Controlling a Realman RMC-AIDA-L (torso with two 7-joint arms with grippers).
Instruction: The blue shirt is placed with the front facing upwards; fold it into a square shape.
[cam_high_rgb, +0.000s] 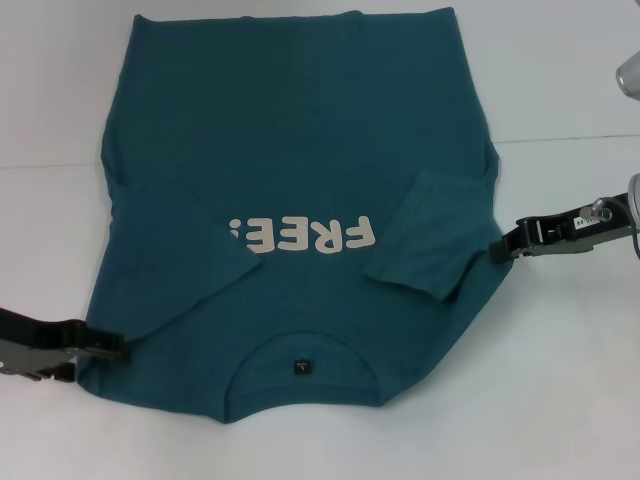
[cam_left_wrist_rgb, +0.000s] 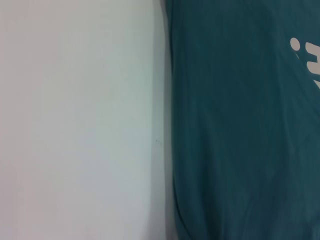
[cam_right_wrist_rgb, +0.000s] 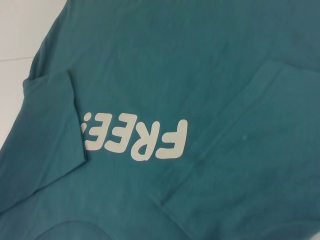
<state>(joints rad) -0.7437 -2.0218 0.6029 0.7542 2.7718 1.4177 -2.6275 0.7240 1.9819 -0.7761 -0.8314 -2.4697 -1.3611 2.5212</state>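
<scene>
Fabric fills most of the white table (cam_high_rgb: 560, 400): the blue shirt (cam_high_rgb: 300, 140) lies flat with its front up, collar nearest the robot and hem at the far edge; its white "FREE!" lettering (cam_high_rgb: 305, 236) reads upside down from the head view, and a small dark neck label (cam_high_rgb: 301, 367) sits inside the collar, just below that lettering; both short sleeves are folded inward onto the body, the left sleeve (cam_high_rgb: 175, 260) covering the tail of the lettering, the right sleeve (cam_high_rgb: 425, 235) lying slantwise just beside its other end; the left gripper (cam_high_rgb: 118, 347) sits low at the shirt's left shoulder corner, its dark tip touching the cloth edge, though whether it is clenched or released I cannot tell; the right gripper (cam_high_rgb: 500, 250) reaches in at the shirt's right side, its tip against the edge just beside the folded right sleeve, and there too I cannot tell whether it pinches the fabric.
</scene>
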